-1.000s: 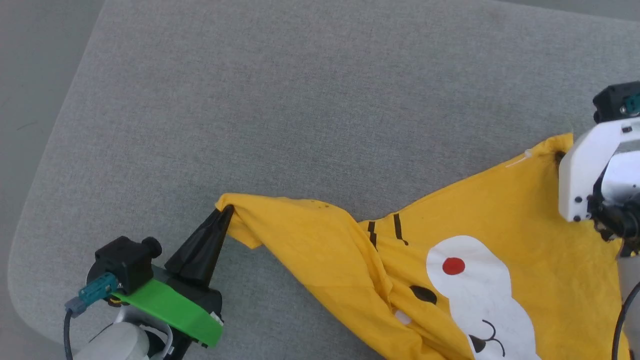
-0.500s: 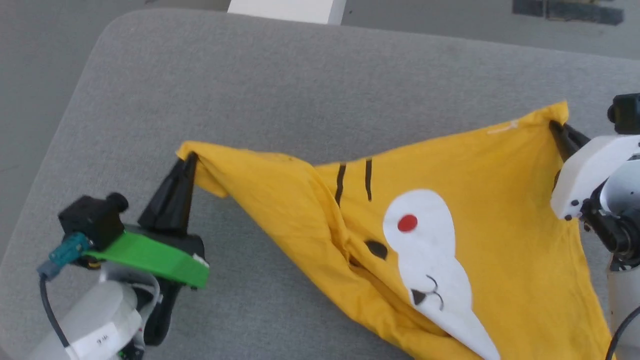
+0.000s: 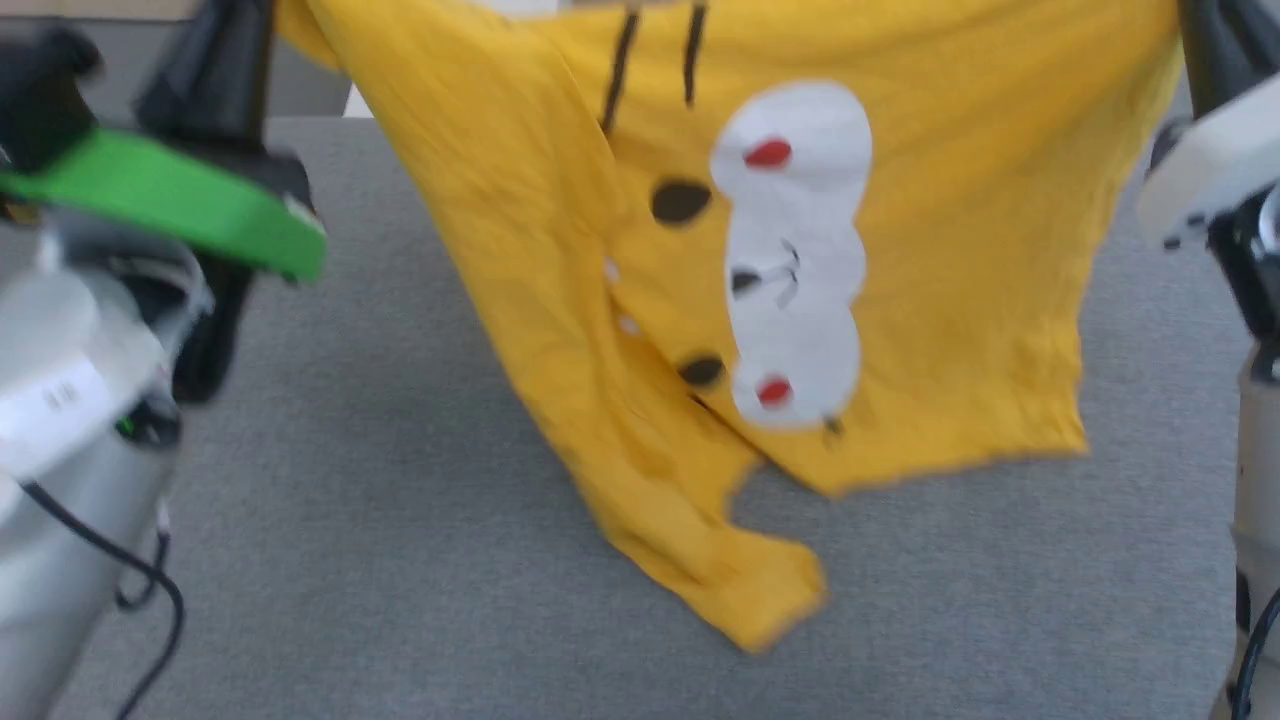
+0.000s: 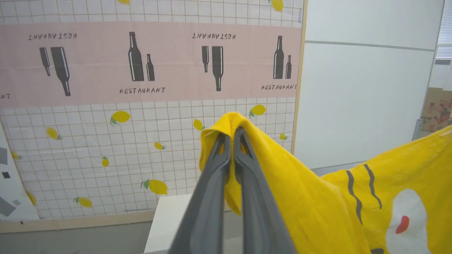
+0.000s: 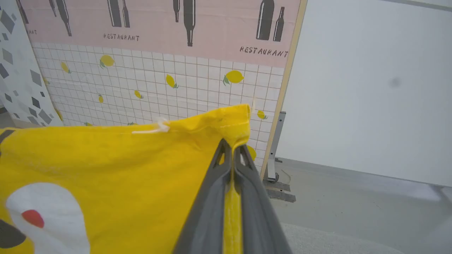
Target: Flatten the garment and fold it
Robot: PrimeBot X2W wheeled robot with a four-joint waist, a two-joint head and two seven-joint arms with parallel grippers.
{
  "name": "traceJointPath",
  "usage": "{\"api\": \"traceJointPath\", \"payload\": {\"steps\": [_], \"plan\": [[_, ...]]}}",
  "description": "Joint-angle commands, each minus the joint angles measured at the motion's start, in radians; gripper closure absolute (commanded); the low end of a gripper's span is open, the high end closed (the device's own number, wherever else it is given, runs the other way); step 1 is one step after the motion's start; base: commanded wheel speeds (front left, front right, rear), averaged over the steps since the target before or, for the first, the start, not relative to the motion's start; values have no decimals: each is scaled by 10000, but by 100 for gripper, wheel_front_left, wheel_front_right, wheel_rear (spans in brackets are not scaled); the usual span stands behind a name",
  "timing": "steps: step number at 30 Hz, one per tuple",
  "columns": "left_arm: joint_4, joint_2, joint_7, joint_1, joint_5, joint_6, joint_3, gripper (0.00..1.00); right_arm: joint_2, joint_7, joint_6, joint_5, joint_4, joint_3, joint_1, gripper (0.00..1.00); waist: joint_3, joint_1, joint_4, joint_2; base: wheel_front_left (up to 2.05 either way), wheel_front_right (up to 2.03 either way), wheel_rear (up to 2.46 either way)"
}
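The garment [image 3: 950, 260], a mustard-yellow T-shirt with a white oval, red dots and dark stripes, hangs in the air above the grey padded table [image 3: 400, 560]. Its lower end with one sleeve trails down toward the table. My left gripper [image 4: 231, 135] is shut on one top corner of the garment [image 4: 282, 176], fingers pointing roughly level and forward. My right gripper [image 5: 232, 148] is shut on the other top corner of the garment [image 5: 106, 169], next to a small white tag. In the head view the fingertips are cut off at the top edge.
A wall panel [image 4: 141, 70] printed with bottles and lemons stands beyond the table, with a plain white wall [image 5: 370, 88] beside it. A white block [image 4: 166, 222] sits behind the table's far edge. My pale left forearm [image 3: 60, 430] fills the lower left of the head view.
Both grippers have risen with the garment's corners, lifting it off the table so it hangs stretched between them. The head camera has tilted as well.
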Motion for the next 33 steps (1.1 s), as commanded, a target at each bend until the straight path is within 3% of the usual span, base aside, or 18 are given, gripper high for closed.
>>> {"api": "traceJointPath", "payload": {"steps": [1,8,16,22,33], "plan": [[260,45,190,-645,88,-111,40,100,30,24,-13,-105,96,112,-493,100,-198,-1,-446,0,0,0,0],[1833,-76,1013,-3244,157,-508,170,100,382,35,-13,-549,1373,440,-2659,100,-2,-1,-1112,0,0,0,0],[3861,-262,727,-5854,565,-166,740,100,1133,-642,-13,-2027,3420,-147,-5136,100,940,-1,-1759,0,0,0,0],[4651,-284,353,-7269,763,-460,858,100,1320,-1150,-13,-3060,4320,-514,-6449,100,2115,-1,-1980,0,0,0,0],[5326,-337,-875,-8838,1041,-1225,938,100,1332,-2211,-13,-3614,4721,-439,-7973,100,4199,-1,-1866,0,0,0,0]]}}
